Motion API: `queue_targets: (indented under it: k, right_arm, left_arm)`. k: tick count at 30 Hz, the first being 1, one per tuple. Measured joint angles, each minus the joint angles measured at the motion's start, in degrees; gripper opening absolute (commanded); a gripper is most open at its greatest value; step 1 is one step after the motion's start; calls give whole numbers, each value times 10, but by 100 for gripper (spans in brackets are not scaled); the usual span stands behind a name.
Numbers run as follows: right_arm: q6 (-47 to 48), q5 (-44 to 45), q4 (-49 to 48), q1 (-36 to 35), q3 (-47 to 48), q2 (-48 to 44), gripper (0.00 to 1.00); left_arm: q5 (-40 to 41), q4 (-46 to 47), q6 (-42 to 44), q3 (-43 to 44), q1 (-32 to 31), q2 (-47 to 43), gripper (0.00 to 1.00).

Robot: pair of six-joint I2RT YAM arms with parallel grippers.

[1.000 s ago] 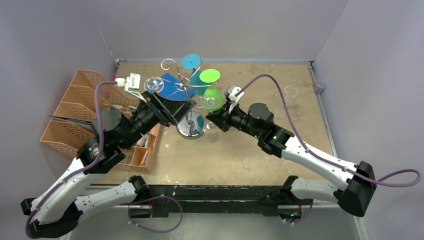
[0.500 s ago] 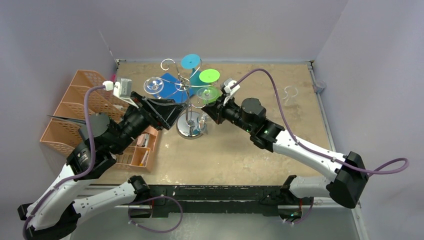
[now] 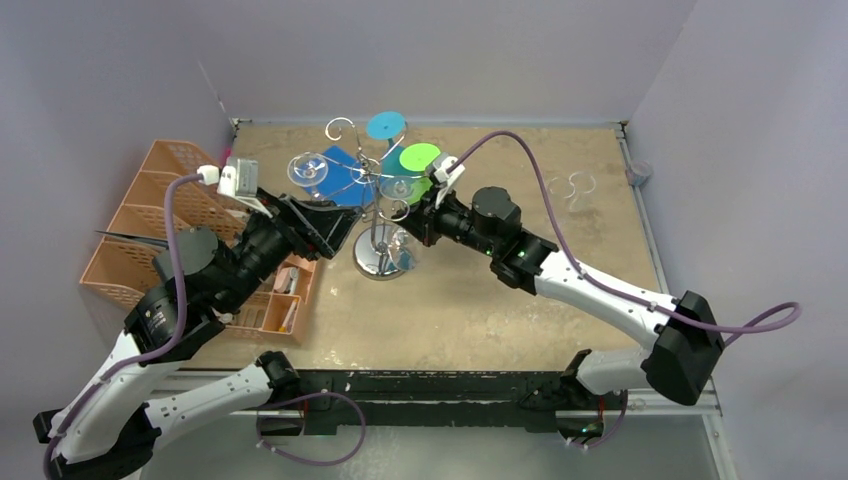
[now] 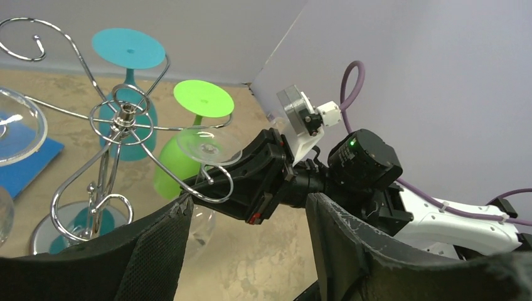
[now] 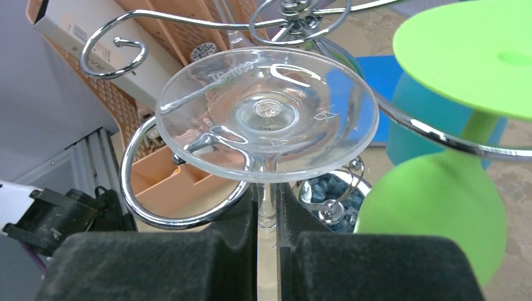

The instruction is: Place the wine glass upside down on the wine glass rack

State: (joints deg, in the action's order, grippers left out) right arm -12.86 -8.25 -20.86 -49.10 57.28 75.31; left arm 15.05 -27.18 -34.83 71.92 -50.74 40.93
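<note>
Right tool (image 5: 266, 210) pinches the upturned wine glass (image 5: 266, 113) by its stem at a wine glass rack (image 3: 378, 258) scroll, toward the desk's (image 3: 480, 300) far-left corner. Left tool (image 4: 248, 213) gapes, empty. Release before the foot seats risks a fall.

Clear wine glass (image 5: 266, 113), silver rack (image 4: 125, 116)

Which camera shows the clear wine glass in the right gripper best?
Right wrist: the clear wine glass fills the frame, its stem pinched in the right gripper, foot over a wine glass rack loop. Left wrist shows it side-on, smaller; top external barely shows it.
</note>
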Motion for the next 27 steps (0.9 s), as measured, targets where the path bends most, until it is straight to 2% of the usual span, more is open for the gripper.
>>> queue_targets:
  k: [10,19,27]
  right_arm:
    - [5,-78,-1,6,10,16,0]
    - [1,-110,-2,10,10,17,0]
    - [0,-125,-2,12,10,21,0]
  left_arm:
    - [21,-28,-1,0,0,-5,65]
    - [52,-42,-6,0,0,-7,64]
    - [120,-77,-20,-2,0,-7,61]
